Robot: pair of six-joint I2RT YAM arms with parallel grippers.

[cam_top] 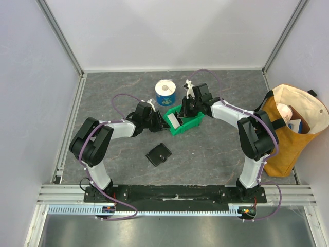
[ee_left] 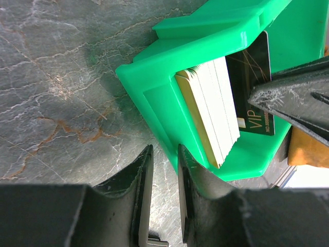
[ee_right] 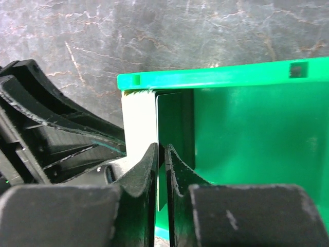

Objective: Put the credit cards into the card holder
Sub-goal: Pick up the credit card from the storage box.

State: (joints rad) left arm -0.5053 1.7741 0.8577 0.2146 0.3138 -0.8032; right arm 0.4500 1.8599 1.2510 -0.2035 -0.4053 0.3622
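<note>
Right gripper (ee_right: pixel 160 149): jaws drawn down to a thin slit over the upper edge of the black card (ee_left: pixel 254 67), which stands on edge inside the green bin (cam_top: pixel 193 123), face to face with the stack of white cards (ee_left: pixel 211 108). The grip appears to be a shallow pinch at the edge only. Left gripper (ee_left: pixel 164 152): jaws narrow with nothing seen between them, low at the outside of the bin's near wall, just beside it; contact with the wall cannot be confirmed. Card holder (cam_top: pixel 159 154): lies flat on the table (cam_top: pixel 216 159), apart from the bin, toward the arm bases and between the two arms; whether a pocket is presented cannot be told from above. Risks, as judged: the shallow pinch may let the card slip or rotate on lifting; the neighbouring white card may cling and come up with it or tip out of the stack; the light bin, if not steadied, may lift, slide or tip with the pull; the two grippers work close together at the bin and may foul one another. Surroundings: a paper roll (cam_top: pixel 165 92) stands just beyond the bin, and a tote bag (cam_top: pixel 288 144) sits at the right edge, well apart. The bin's walls and the left arm constrain the exit path.
</note>
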